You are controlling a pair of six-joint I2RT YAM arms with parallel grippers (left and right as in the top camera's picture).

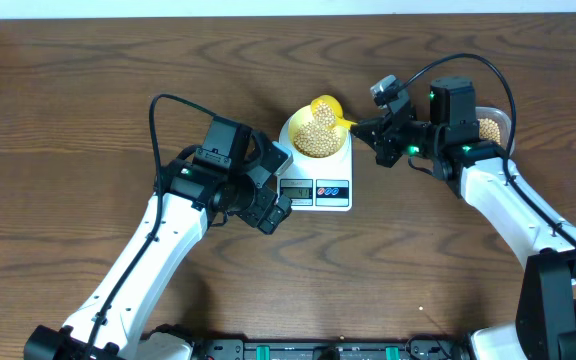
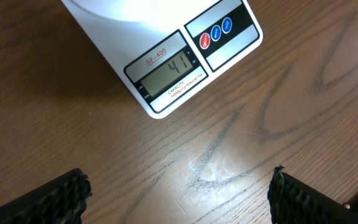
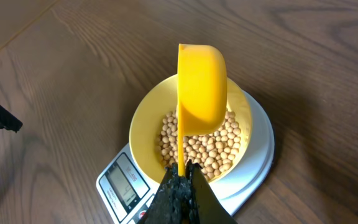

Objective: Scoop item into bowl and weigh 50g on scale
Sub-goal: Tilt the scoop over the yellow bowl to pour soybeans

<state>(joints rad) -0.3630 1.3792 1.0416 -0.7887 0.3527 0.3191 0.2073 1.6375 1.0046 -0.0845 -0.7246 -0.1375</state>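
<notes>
The white scale (image 1: pixel 333 192) stands mid-table with the pale yellow-green bowl (image 1: pixel 294 133) on it, and a heap of tan beans (image 1: pixel 317 138) fills the bowl. My right gripper (image 1: pixel 363 128) is shut on the thin handle of a bright yellow scoop (image 1: pixel 326 106). In the right wrist view the scoop (image 3: pixel 201 87) is turned on its side over the beans (image 3: pixel 213 148) inside the bowl (image 3: pixel 145 118), with the right gripper (image 3: pixel 182 171) clamped on its handle. My left gripper (image 1: pixel 276 195) stands open beside the scale's front, holding nothing. The scale (image 2: pixel 166 68) shows its lit display in the left wrist view, beyond the left gripper (image 2: pixel 179 199).
A clear container (image 1: pixel 492 125) with more beans sits at the right, behind my right arm. Bare wooden table surrounds the scale. The left arm lies along the table's left front, the right arm along the right side.
</notes>
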